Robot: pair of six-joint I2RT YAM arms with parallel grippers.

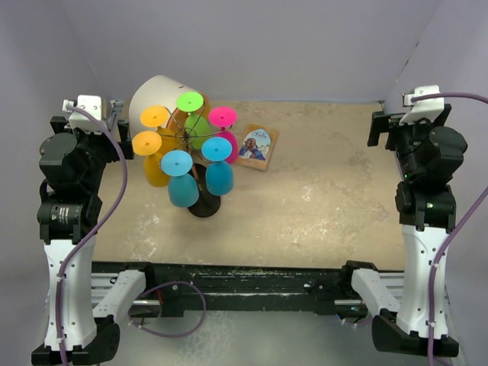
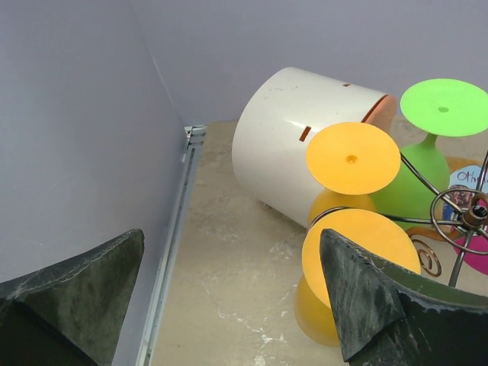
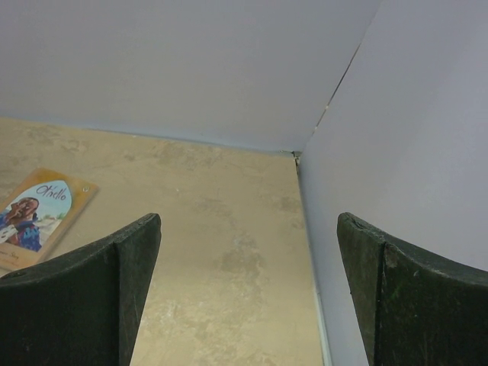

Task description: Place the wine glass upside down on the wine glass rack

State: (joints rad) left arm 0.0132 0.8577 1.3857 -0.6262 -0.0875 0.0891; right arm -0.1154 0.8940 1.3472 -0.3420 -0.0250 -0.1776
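Left gripper (image 2: 232, 236) near rack (image 1: 205, 207) (right gripper (image 3: 248, 221) apart)

Jaws stand wide apart over the table (image 3: 229, 229) — book (image 3: 40, 217) at left.

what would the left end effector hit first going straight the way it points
Likely the back wall; the nearest orange glass hangs just right of the left end effector, depth unclear.
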